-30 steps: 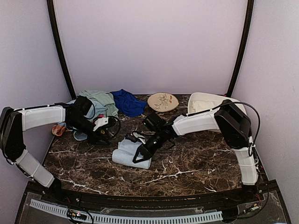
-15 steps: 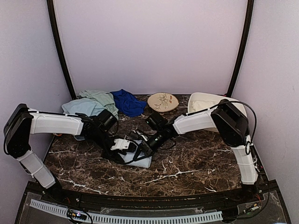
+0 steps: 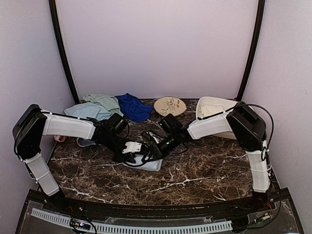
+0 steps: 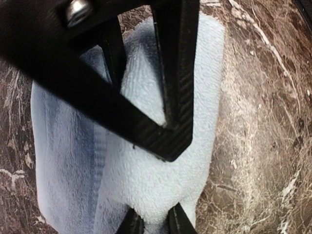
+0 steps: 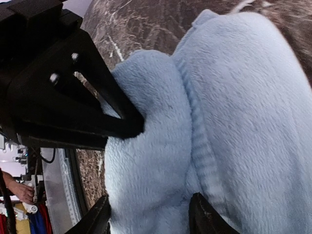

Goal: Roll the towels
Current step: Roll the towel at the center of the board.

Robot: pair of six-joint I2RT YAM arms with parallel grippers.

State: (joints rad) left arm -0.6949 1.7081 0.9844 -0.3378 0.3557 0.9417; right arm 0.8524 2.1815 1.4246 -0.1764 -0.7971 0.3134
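A light blue towel (image 3: 147,165) lies near the middle of the counter (image 3: 209,170), a little toward its near edge. It is partly folded into a thick, soft bundle with rounded ends. The cloth is a short, fluffy pile with a flat woven band running along one layer, and the folds bulge plump rather than lying flat.

The left pincer (image 4: 153,223) is closed on a narrow ridge of this towel, its two black fingertips nearly meeting with the cloth nipped between them. The right pincer (image 5: 151,220) has its jaws well apart, one finger on each side of a fat fold that is not squeezed in. The two pincers meet over the bundle, so each one's black, angular frame crosses the other's wrist view and hides part of the cloth.

The counter is dark brown, marble-patterned, with white veins. At its back left corner a crumpled pale green towel (image 3: 105,103), a second light blue towel (image 3: 83,111) and a royal blue towel (image 3: 132,107) lie touching in a heap. A round beige patterned plate (image 3: 170,106) sits at the back edge. A white tub (image 3: 217,101) stands at the back right corner, partly behind the right arm.
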